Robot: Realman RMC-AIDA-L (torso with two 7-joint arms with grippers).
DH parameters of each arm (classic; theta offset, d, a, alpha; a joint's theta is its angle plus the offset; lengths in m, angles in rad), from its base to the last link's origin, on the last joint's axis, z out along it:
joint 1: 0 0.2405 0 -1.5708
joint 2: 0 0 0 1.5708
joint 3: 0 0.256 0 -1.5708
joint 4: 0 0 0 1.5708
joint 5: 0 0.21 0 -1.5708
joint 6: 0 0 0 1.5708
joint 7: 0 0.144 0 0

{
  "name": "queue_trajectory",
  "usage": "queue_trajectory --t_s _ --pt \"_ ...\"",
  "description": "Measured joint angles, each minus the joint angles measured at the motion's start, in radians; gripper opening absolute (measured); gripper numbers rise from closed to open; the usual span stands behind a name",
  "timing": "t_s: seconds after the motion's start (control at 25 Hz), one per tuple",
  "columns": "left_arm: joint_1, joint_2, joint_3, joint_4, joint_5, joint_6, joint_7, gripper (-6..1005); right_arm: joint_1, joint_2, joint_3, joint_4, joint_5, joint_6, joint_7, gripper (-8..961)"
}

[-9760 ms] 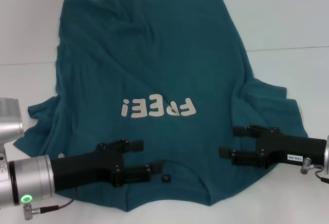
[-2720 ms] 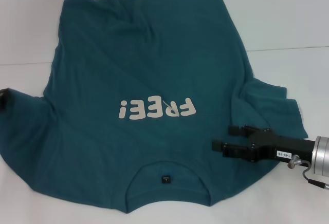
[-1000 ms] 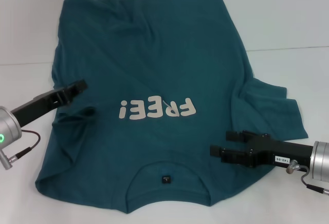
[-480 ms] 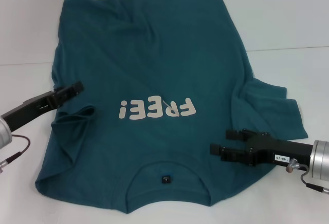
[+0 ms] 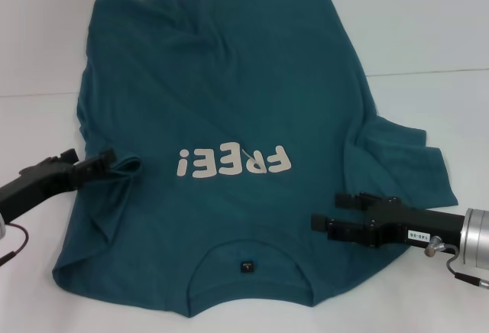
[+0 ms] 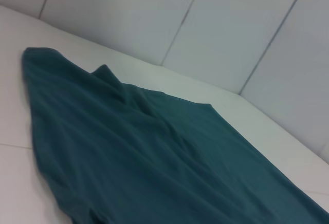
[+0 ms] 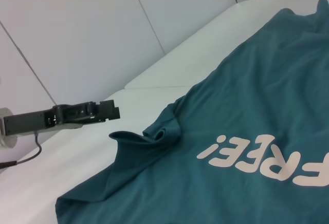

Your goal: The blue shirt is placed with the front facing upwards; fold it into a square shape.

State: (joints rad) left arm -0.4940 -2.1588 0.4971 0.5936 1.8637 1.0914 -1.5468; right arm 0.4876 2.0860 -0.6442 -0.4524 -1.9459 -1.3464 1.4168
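The blue shirt (image 5: 229,81) lies front up on the white table, collar and neck label (image 5: 246,266) nearest me, the "FREE!" lettering (image 5: 233,162) upside down. Its left sleeve is turned in onto the body and ends in a bunched fold (image 5: 126,166). My left gripper (image 5: 94,156) stands open at the shirt's left edge, just beside that fold and holding nothing; the right wrist view shows the left gripper (image 7: 108,110) apart from the fold (image 7: 159,134). My right gripper (image 5: 328,209) hovers open over the right shoulder. The right sleeve (image 5: 405,157) lies spread out.
The white table (image 5: 428,27) surrounds the shirt, with a seam line (image 5: 428,72) across it. The left wrist view shows only the shirt's hem end (image 6: 154,157) and pale wall panels (image 6: 231,23) behind the table.
The left sleeve, spread out earlier, now lies folded inward. Over the last second my left gripper drew back left and toward me, off the shirt. The right gripper barely moved.
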Motion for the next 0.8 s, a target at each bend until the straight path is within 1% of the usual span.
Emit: queue_trajectory --t_s 0.24,0.44,0.8 --pt "0.04 -0.001 0.001 0.009 0.001 0.07 0.105 909 -0.001 0.0 0.0 0.0 -0.002 -0.004 0.0 924" --pt "0.067 -0.004 0.001 0.01 0.004 0.084 0.229 908 0.0 0.0 -0.001 0.0 -0.003 -0.006 0.001 924" --pt "0.074 -0.007 0.001 0.001 0.024 0.075 0.363 906 0.0 0.0 -0.003 0.0 -0.004 -0.007 0.006 924"
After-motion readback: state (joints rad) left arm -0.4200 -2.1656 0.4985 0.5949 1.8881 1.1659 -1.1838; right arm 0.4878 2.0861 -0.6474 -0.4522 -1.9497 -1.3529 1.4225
